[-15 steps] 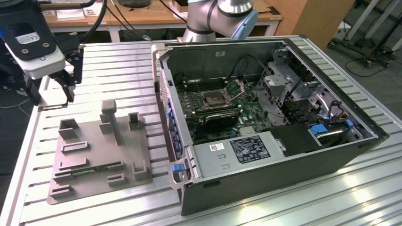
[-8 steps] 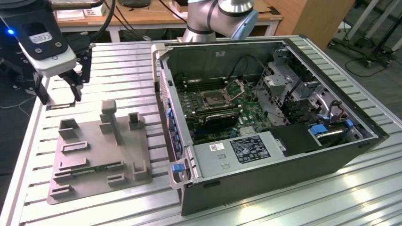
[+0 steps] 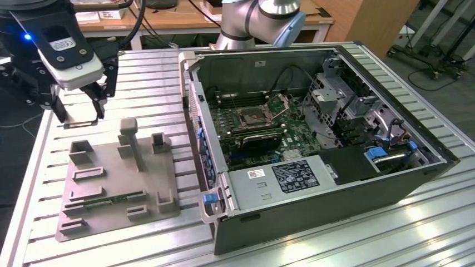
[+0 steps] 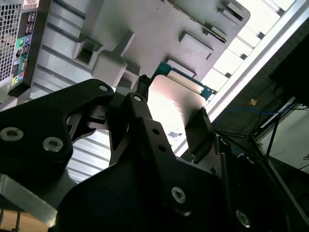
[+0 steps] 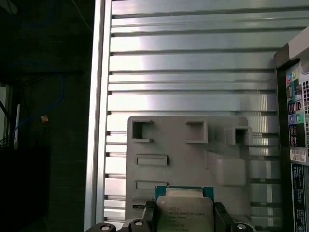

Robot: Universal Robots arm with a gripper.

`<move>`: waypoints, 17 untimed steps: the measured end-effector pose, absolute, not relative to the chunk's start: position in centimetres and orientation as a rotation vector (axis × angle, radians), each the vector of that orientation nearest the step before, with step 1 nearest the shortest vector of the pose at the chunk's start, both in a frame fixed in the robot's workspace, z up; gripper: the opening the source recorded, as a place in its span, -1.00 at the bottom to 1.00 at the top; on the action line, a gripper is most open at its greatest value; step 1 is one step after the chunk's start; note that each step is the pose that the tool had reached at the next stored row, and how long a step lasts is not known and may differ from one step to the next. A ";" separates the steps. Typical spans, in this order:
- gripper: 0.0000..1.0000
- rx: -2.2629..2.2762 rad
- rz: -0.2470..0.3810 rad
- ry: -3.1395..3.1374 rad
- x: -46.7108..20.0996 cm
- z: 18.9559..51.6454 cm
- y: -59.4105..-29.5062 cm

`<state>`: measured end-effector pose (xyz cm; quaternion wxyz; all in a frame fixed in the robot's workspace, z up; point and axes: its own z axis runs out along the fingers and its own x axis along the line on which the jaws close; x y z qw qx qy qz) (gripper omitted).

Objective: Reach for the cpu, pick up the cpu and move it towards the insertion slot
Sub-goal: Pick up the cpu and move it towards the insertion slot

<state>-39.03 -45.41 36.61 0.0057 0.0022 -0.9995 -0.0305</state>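
- We see the gripper (image 3: pixel 78 117) pinching the cpu (image 5: pixel 183 211) by two opposite edges. One black finger (image 5: pixel 148 212) sits on each side, jaws clamped onto the chip.
- The cpu is a flat square with a silvery metal lid, rounded corners and dark print on top. A thin teal-green rim runs along one edge in both wrist views (image 4: pixel 175 104).
- In the exterior view the cpu (image 3: pixel 79 123) reads as a thin flat sliver at the fingertips. It is off the tray, over the table just past the tray's far end, at the exterior view's left.
- The tray (image 3: pixel 111 183) is matte grey plastic, moulded with square and oblong recesses and several upright posts. A thin green stick (image 3: pixel 111 199) lies in one long recess.
- The table (image 3: pixel 148 78) is ribbed aluminium with glossy parallel slats.
- The slot (image 3: pixel 256 115) is a dark square socket in a shiny metal frame with its plate hinged up. It sits on the green board (image 3: pixel 293 127) inside the open grey steel case (image 3: pixel 334 200).
- The slot is well apart from the cpu, toward the exterior view's right.
- The gripper links are black, angular and bolted, seen close in the second wrist view.
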 end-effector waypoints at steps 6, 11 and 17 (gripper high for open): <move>0.09 0.006 -0.096 -3.129 -38.7 36.8 -45.4; 0.09 0.005 -0.096 -3.129 -38.4 37.2 -45.4; 0.09 0.003 -0.096 -3.129 -37.2 37.2 -45.4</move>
